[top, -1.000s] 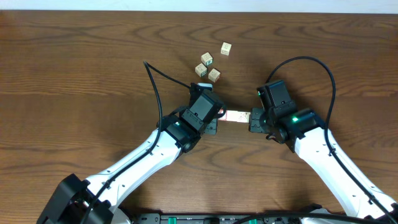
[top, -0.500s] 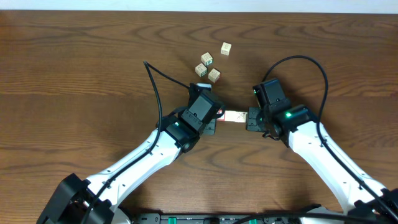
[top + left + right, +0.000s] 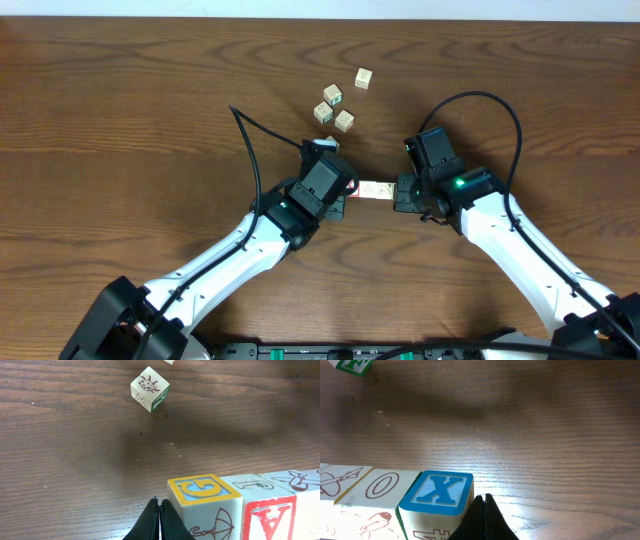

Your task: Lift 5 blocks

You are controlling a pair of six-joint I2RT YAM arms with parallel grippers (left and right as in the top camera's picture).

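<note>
The left end effector [image 3: 160, 511] has its two fingers pressed together, nothing between them. Just to the right of its tips sits the G block [image 3: 204, 491], with a yellow-bordered top and an umbrella drawing on its side. It is the near end of the row of blocks [image 3: 375, 189]. Beyond it in the row come a J-topped block [image 3: 254, 485] with a red A face below, then a block with a plane drawing [image 3: 296, 480].

The right end effector [image 3: 484, 508] is likewise closed tight and pinching nothing. Immediately left of its tips is the blue X block [image 3: 440, 491], with the O block [image 3: 382, 485] touching it further left.

From overhead, the row lies straight between the two closed end effectors, one at each end. It hangs clear of the counter.

Ahead of the left end effector, well apart, a ladybug cube [image 3: 150, 389] sits tilted. It is one of five loose cubes [image 3: 333, 96] scattered beyond both end effectors.
</note>
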